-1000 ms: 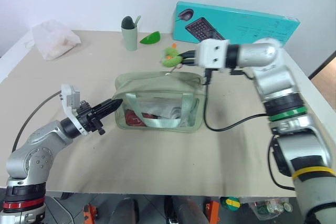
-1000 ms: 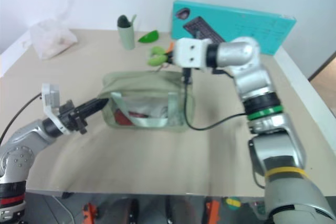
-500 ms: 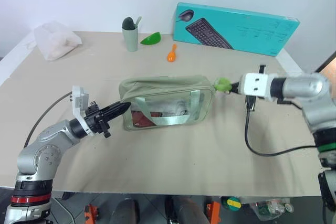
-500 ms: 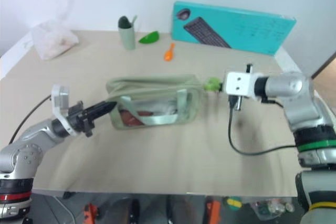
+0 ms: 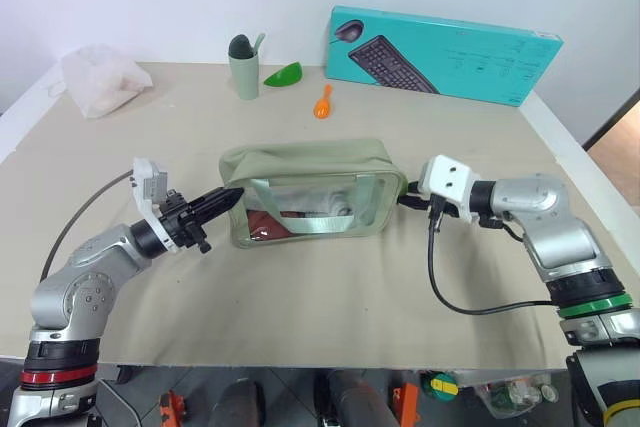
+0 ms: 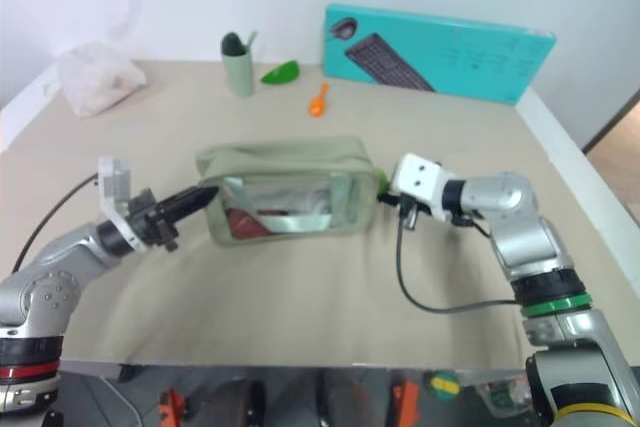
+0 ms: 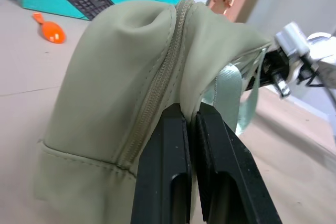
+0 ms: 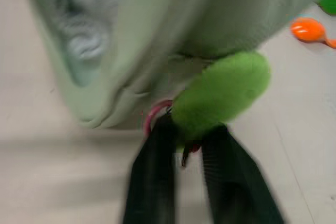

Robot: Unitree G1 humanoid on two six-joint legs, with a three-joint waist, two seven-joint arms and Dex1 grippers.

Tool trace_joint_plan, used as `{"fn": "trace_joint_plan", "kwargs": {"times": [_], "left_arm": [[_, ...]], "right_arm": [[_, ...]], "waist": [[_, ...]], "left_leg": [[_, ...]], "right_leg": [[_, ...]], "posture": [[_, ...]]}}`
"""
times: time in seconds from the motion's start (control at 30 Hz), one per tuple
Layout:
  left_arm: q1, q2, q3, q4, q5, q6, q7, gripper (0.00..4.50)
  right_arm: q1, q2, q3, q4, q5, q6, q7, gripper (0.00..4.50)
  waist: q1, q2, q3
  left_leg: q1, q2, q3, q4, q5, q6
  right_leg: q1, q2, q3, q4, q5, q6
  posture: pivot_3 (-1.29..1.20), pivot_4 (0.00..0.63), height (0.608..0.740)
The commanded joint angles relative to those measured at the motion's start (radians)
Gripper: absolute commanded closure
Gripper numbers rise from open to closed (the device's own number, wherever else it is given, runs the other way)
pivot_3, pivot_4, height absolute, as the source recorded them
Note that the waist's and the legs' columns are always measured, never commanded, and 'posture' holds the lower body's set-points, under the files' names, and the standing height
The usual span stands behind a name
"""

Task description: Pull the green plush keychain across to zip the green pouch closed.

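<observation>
Looking down from the left eye view: the green pouch (image 5: 312,190) sits mid-desk (image 5: 300,297), long side across, clear panel toward the robot. Bare desk lies all around it; the near edge and both side edges are well apart from it. Left pincer (image 5: 222,199) is closed on the pouch's left end. Right pincer (image 5: 408,200) is at the pouch's right end, fingers partly visible from this angle. Along the far edge sit a white bag (image 5: 98,77) at the left corner, a grey-green cup (image 5: 243,67), a glossy green leaf piece (image 5: 286,74), an orange spoon (image 5: 323,103) and a teal keyboard box (image 5: 445,39).

Right eye view: same layout. A black cable (image 6: 425,292) loops from the right wrist onto the open desk right of the pouch.

Left wrist view: the 2 black fingers (image 7: 167,166) are pressed together, pinching the pouch fabric just beside the zipper line (image 7: 157,93), which runs closed along the top ridge. The green strap (image 7: 231,90) hangs on the far side, and the right pincer's tip is visible beyond it.

Right wrist view, blurred: the green plush keychain (image 8: 223,92) hangs at the pouch's end corner, with a pink ring (image 8: 155,115) at its base. The right pincer's 2 fingers (image 8: 152,177) stand slightly apart on either side of the keychain's lower end; whether they grip it or only flank it I cannot tell.
</observation>
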Motion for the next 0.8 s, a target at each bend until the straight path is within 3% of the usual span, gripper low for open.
{"fn": "trace_joint_plan", "kwargs": {"times": [0.03, 0.07, 0.1, 0.23, 0.37, 0.53, 0.67, 0.8], "left_arm": [[-0.008, -0.002, 0.022, 0.016, 0.023, -0.015, 0.023, 4.50], [-0.017, -0.001, 0.032, 0.018, -0.001, 0.009, 0.027, 4.50], [-0.025, 0.000, 0.040, 0.019, -0.018, 0.026, 0.030, 3.72], [-0.040, 0.018, 0.066, -0.035, -0.020, 0.027, 0.054, 2.38], [-0.001, 0.046, 0.125, -0.123, -0.052, 0.031, 0.076, 1.12], [0.127, 0.121, 0.320, -0.166, -0.240, 0.195, 0.177, 1.12], [0.231, 0.135, 0.405, -0.181, -0.206, 0.220, 0.296, 1.12], [0.290, 0.149, 0.395, -0.202, -0.171, 0.235, 0.339, 1.12]], "right_arm": [[-0.032, -0.020, -0.068, -0.039, 0.063, 0.039, 0.032, 2.16], [-0.044, -0.027, -0.095, -0.026, 0.084, 0.054, 0.037, 1.84], [-0.051, -0.033, -0.115, -0.017, 0.100, 0.066, 0.040, 1.50], [-0.043, -0.081, -0.192, 0.010, 0.184, 0.154, 0.094, 0.06], [0.080, -0.160, -0.251, -0.048, 0.281, 0.202, 0.222, 0.00], [0.172, -0.185, -0.393, -0.074, 0.413, 0.332, 0.226, 0.00], [0.257, -0.168, -0.427, -0.119, 0.434, 0.368, 0.186, 0.00], [0.275, -0.143, -0.410, -0.152, 0.436, 0.377, 0.152, 0.00]], "waist": [[0.000, 0.000, 0.000], [0.000, 0.000, 0.000], [0.000, 0.000, 0.000], [0.000, 0.000, 0.000], [0.002, -0.001, 0.000], [-0.018, 0.001, 0.001], [-0.018, 0.001, 0.001], [-0.017, 0.001, 0.001]], "left_leg": [[0.000, 0.000, 0.000, 0.000, 0.000, 0.000], [0.000, 0.000, 0.000, 0.000, 0.000, 0.000], [0.000, 0.000, 0.000, 0.000, 0.000, 0.000], [-0.002, 0.000, 0.000, 0.000, 0.000, 0.000], [-0.004, 0.000, -0.001, -0.001, -0.001, 0.001], [-0.003, 0.000, 0.002, -0.002, -0.002, 0.002], [0.000, 0.002, 0.000, -0.002, -0.002, 0.001], [0.001, 0.001, -0.001, -0.002, 0.000, 0.000]], "right_leg": [[0.000, 0.000, 0.000, 0.000, 0.000, 0.000], [0.000, 0.000, 0.000, 0.000, 0.000, 0.000], [0.000, 0.000, 0.000, 0.000, 0.000, 0.000], [-0.002, 0.000, 0.000, 0.000, 0.000, 0.000], [-0.002, -0.001, -0.003, -0.001, -0.002, -0.001], [-0.003, -0.001, 0.002, -0.001, -0.003, 0.000], [-0.001, 0.001, 0.000, -0.001, -0.003, 0.000], [-0.001, 0.001, 0.000, -0.001, -0.002, 0.001]], "posture": [[0.00, 0.150, 0.740], [0.00, 0.150, 0.740], [0.00, 0.150, 0.740], [0.00, 0.150, 0.740], [0.00, 0.150, 0.740], [0.00, 0.150, 0.740], [0.00, 0.150, 0.740], [0.00, 0.150, 0.740]]}}
